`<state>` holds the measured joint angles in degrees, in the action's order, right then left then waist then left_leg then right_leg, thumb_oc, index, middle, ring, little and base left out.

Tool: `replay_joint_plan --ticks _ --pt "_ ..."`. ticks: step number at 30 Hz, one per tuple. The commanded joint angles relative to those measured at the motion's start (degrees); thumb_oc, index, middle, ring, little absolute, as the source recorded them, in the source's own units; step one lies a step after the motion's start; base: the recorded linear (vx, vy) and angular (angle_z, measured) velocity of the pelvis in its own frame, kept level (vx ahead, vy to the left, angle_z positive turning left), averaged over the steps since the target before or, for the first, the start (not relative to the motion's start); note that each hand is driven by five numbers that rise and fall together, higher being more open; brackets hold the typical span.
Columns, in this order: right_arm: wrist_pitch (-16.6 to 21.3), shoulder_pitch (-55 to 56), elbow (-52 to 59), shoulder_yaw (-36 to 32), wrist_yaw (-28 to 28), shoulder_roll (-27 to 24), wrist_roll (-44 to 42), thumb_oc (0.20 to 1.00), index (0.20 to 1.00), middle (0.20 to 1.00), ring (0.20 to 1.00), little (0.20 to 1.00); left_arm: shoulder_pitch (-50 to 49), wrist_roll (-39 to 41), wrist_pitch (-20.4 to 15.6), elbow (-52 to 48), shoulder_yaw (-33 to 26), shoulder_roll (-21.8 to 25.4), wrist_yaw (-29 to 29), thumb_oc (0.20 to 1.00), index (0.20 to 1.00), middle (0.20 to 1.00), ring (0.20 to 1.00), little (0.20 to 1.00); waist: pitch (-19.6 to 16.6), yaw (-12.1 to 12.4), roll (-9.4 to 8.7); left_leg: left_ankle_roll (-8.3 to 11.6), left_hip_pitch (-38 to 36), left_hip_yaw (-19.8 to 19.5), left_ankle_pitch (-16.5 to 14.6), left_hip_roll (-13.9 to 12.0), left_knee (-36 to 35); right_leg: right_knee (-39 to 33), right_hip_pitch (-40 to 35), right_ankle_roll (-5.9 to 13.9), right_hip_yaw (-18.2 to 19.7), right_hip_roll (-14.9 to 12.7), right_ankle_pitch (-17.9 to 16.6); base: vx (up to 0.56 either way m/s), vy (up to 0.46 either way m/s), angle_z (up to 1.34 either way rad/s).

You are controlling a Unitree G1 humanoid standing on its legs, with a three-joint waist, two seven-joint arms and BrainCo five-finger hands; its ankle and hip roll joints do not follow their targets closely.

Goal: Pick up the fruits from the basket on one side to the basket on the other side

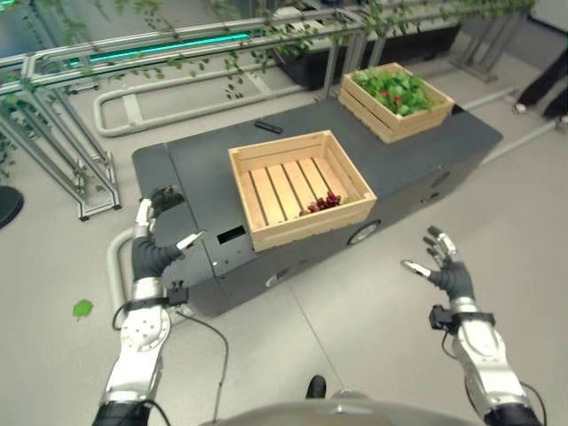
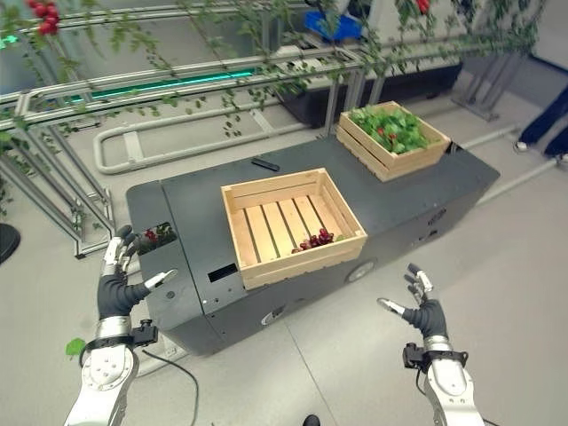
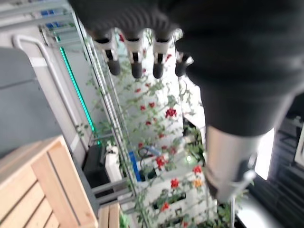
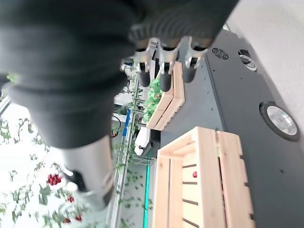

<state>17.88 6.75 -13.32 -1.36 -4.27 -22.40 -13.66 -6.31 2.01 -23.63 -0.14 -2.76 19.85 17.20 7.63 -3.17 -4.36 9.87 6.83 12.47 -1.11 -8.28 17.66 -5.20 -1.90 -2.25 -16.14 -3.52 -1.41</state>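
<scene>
You have two wooden boxes on the dark cart [image 1: 426, 151]. The near box [image 1: 300, 186] is almost bare inside. You can see its slats, and a small bunch of dark red fruit [image 1: 324, 202] sits in its front corner on your right. The far box [image 1: 395, 99] is full of green leaves with a few red fruits mixed in. It sits well apart from the near box, at the far end of the cart on your right.

So the job looks like it is only just getting going, or it has a long way to go. I can't tell which box is the one you take from. If the far box is the one to empty, most of the fruit is not moved yet.

Your left hand [image 1: 158, 232] is up by the left end of the cart. Its fingers are straight and spread, and it holds nothing. Your right hand [image 1: 442, 264] is over the floor, off to the right of the near box. It is spread wide too, with nothing in it.

The red bunch looks like small round berries stuck close together. It looks soft and lumpy, so it may squash if you squeeze hard.
</scene>
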Motion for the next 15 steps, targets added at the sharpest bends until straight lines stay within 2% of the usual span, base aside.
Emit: replay_joint_plan --ticks 1,2,3,5,9,14,15 --pt "3.5 -2.6 2.2 -0.9 -0.4 -1.2 -0.8 1.000 1.000 1.000 1.000 1.000 1.9 1.4 -3.0 -2.3 0.0 2.0 1.7 1.000 1.000 1.000 1.000 1.000 0.5 1.5 0.49 -4.41 3.1 -2.7 1.5 2.5 -6.6 0.9 -1.0 7.91 -0.7 1.0 4.3 0.10 -0.027 -0.33" --pt "3.5 -2.6 2.2 -0.9 -0.4 -1.2 -0.8 1.000 1.000 1.000 1.000 1.000 1.9 1.4 -3.0 -2.2 0.0 2.0 1.7 1.000 1.000 1.000 1.000 1.000 0.5 1.6 0.41 -4.43 2.9 -2.6 1.8 2.6 -7.1 0.9 -1.0 7.94 -0.7 0.9 4.4 0.19 -0.009 -0.46" --pt "3.5 -2.5 1.5 -0.3 -0.1 -1.3 -0.4 1.000 1.000 1.000 1.000 1.000 1.4 1.0 -3.1 -2.5 0.1 2.1 1.9 1.000 1.000 1.000 1.000 1.000 0.9 2.7 0.52 -3.34 4.6 -4.4 4.6 2.6 -10.3 0.7 -2.4 8.15 -0.2 1.7 5.1 0.22 0.001 -0.57" --pt "3.5 -2.4 0.7 -0.1 0.0 -1.1 -0.6 1.000 1.000 1.000 1.000 1.000 0.8 0.5 -3.1 -3.0 -0.3 2.4 2.0 1.000 1.000 1.000 1.000 1.000 1.3 3.9 0.68 -2.87 5.4 -5.8 7.9 2.6 -13.9 1.0 -3.9 7.96 0.1 2.4 5.8 0.25 -0.009 -0.44" --pt "3.7 -2.4 -0.1 0.4 -0.1 -0.6 -0.8 1.000 1.000 1.000 1.000 1.000 0.6 0.1 -2.9 -2.6 -0.7 2.9 3.0 1.000 1.000 1.000 1.000 1.000 1.8 5.1 1.00 -1.84 6.6 -8.9 10.6 2.3 -18.7 1.7 -5.7 7.74 1.4 3.8 7.7 0.18 0.034 -0.32" --pt "3.7 -2.9 0.3 1.1 0.1 -0.3 -1.0 1.000 1.000 1.000 1.000 1.000 1.5 -0.7 -3.0 -2.6 -0.7 3.7 3.5 1.000 1.000 1.000 1.000 1.000 1.2 5.3 0.88 -2.23 7.4 -8.2 11.5 2.5 -18.0 0.3 -7.1 8.29 2.1 3.9 8.6 0.19 0.141 -0.03" --pt "3.4 -2.9 0.1 1.3 0.0 0.3 -1.0 1.000 1.000 1.000 1.000 1.000 1.6 -0.5 -3.1 -2.6 -0.6 3.9 3.5 1.000 1.000 1.000 1.000 1.000 0.4 5.5 0.20 -3.68 7.6 -8.1 9.6 3.4 -15.7 1.0 -8.2 8.99 2.5 2.2 9.2 0.33 0.233 -0.14"
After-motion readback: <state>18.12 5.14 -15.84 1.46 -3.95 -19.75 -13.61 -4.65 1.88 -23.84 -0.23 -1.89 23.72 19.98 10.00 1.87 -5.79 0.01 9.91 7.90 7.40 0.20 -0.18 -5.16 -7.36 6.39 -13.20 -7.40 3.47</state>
